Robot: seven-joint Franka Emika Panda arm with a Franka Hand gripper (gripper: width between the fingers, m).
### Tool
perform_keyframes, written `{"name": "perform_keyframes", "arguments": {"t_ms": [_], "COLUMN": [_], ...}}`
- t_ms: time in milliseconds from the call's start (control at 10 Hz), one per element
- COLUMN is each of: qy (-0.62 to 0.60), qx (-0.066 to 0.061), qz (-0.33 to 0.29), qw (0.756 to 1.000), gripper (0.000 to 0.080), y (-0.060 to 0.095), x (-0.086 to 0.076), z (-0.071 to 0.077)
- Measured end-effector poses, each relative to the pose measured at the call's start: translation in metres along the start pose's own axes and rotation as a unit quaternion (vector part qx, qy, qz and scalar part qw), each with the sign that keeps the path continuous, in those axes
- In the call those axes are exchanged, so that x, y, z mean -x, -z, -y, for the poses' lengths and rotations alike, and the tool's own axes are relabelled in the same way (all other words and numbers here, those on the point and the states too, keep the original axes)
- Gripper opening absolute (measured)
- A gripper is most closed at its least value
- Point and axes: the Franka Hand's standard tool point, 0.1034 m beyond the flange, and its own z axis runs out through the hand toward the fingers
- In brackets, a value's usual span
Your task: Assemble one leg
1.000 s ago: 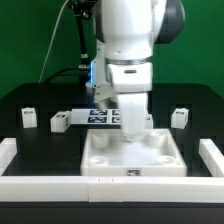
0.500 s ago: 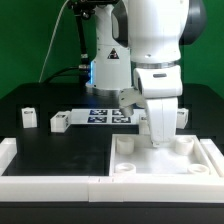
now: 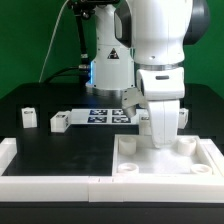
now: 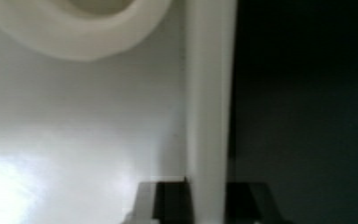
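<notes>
My gripper [image 3: 160, 136] reaches down onto the far wall of the large white tray-shaped piece [image 3: 165, 172], which lies in the front right corner of the table. In the wrist view the two dark fingers [image 4: 162, 205] stand on either side of the tray's thin upright wall [image 4: 206, 110], shut on it, and a round corner socket [image 4: 101, 22] shows. Two legs, small white blocks with tags, stand at the exterior view's left [image 3: 30, 117] [image 3: 60, 122]. A third leg [image 3: 185, 113] shows partly behind my arm.
The marker board [image 3: 105, 114] lies behind the tray near the robot base. A low white fence [image 3: 55, 184] runs along the table's front edge, with side pieces running back at the left [image 3: 8, 150] and right [image 3: 216, 148]. The tray sits against the right end.
The arm has slid the tray-shaped piece from the middle of the table to the exterior view's right, into the corner of the fence. Over the last half second it hardly moved.
</notes>
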Motion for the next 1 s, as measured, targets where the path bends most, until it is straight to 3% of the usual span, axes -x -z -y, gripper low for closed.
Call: {"name": "perform_keyframes", "arguments": {"t_ms": [100,300,400,500,600,1000], "qy": [0.000,-0.001,-0.001,-0.001,-0.001,-0.002], "qx": [0.000,-0.001,-0.001,-0.001,-0.001,-0.001], "qz": [0.000,0.000,0.000,0.000,0.000,0.000], "qw": [1.000,1.000,1.000,1.000,1.000,1.000], "gripper": [0.0060,0.0305,0.0305,0.0486,0.0595,0.0647], "y": [-0.0003,-0.0006,-0.0006,-0.0007,-0.0007,-0.0007], "x": [0.0005,0.0009,0.0010,0.0011,0.0013,0.0018], "z": [0.0001,0.0002,0.0002,0.0002,0.0002,0.0002]}}
